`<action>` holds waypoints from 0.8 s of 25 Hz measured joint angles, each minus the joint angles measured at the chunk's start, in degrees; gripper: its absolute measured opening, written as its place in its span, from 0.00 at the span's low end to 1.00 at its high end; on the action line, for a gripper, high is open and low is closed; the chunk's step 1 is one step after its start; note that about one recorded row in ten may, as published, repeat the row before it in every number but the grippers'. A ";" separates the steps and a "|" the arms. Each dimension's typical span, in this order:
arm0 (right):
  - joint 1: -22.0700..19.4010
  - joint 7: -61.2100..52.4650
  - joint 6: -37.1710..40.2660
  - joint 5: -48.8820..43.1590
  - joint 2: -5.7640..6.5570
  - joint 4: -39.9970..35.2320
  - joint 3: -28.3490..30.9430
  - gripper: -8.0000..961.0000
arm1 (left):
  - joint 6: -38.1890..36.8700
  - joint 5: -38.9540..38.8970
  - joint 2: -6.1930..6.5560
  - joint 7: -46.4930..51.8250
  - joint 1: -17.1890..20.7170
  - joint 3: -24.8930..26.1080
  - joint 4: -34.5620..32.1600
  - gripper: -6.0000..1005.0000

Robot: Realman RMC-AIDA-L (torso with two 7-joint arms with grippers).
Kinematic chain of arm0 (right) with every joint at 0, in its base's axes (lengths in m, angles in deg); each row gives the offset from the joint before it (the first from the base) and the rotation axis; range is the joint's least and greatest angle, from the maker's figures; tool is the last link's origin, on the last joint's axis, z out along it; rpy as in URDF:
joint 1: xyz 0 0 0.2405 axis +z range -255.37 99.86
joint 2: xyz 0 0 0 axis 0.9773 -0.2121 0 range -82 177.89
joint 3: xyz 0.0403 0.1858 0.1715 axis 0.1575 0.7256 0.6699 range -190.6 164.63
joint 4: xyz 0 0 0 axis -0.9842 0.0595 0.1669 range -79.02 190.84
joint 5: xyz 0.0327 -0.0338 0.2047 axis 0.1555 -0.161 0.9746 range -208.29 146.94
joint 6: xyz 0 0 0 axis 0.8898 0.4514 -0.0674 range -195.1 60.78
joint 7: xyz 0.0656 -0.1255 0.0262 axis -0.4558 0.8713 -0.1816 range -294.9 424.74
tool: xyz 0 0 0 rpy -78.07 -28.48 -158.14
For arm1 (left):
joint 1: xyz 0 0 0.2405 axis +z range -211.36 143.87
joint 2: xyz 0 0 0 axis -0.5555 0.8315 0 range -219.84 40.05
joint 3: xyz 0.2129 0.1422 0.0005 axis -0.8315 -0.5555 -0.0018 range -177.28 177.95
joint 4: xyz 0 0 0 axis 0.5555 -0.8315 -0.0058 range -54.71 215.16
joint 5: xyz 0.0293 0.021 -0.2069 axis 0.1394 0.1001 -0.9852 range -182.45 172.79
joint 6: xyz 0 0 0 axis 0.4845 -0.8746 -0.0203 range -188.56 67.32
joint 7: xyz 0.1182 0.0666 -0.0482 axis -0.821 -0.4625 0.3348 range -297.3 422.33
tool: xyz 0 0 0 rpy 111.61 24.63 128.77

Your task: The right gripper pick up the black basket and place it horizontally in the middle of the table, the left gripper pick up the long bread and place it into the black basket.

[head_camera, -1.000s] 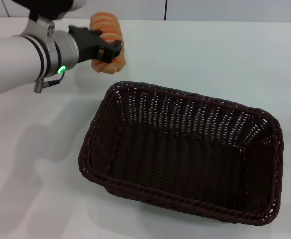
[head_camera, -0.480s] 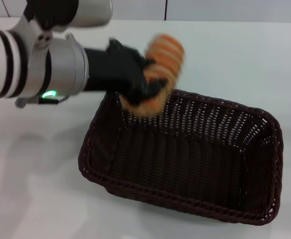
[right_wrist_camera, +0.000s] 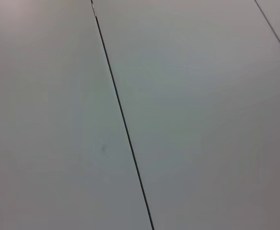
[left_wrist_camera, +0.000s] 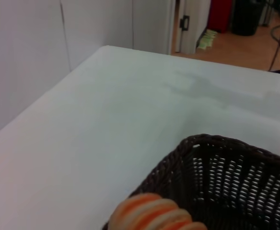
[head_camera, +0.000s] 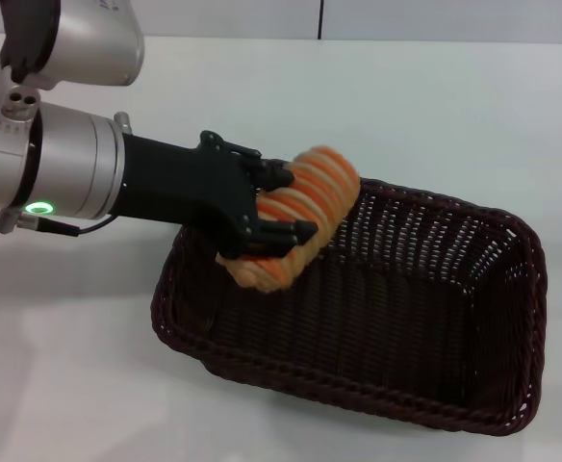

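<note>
The black basket [head_camera: 396, 318] lies on the white table [head_camera: 435, 106], right of centre in the head view. My left gripper [head_camera: 286, 204] is shut on the long bread [head_camera: 295, 217], an orange-tan ridged loaf. It holds the loaf tilted over the basket's far left corner, above the rim. The left wrist view shows one end of the bread [left_wrist_camera: 152, 215] and a corner of the basket [left_wrist_camera: 226, 177]. My right gripper is out of view; its wrist view shows only plain grey panels.
The table's far edge meets a pale wall [head_camera: 406, 17]. In the left wrist view the table's corner [left_wrist_camera: 106, 48] ends near a wall and a doorway.
My left gripper has carried the long bread from the table's far left toward me and to the right, and higher, over the basket's far left corner. The basket has not moved.
</note>
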 joint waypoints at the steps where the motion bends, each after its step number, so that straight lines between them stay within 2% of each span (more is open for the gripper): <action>1: 0.00 0.00 0.00 0.00 0.00 0.00 0.00 0.88 | 0.00 0.00 0.00 0.00 0.00 0.00 0.00 0.49; 8: 0.36 -0.12 -0.43 0.00 0.18 -0.31 0.75 0.88 | 4.82 -0.80 -0.01 0.11 -3.26 3.01 -1.62 0.76; 13: 0.93 -0.82 -0.82 0.01 0.68 0.05 0.58 0.88 | 6.69 -0.67 -0.01 -0.47 -6.31 4.45 -4.68 0.80; 15: 1.25 -0.90 -1.19 0.25 0.68 0.07 0.93 0.88 | 0.71 1.47 -0.20 -2.06 -6.56 4.99 -5.24 0.82; 17: 1.28 -1.10 -1.22 0.28 0.67 -0.06 1.22 0.88 | -11.79 3.46 -0.23 -5.05 -4.95 4.50 -5.09 0.83; 19: 1.28 -1.95 -1.22 0.29 0.48 -0.45 1.80 0.88 | -11.79 3.46 -0.23 -5.05 -4.95 4.50 -5.09 0.85; 20: 1.24 -2.41 -1.22 0.25 0.40 -0.58 1.93 0.88 | -31.12 3.80 -0.30 -10.16 -2.40 3.27 -6.28 0.85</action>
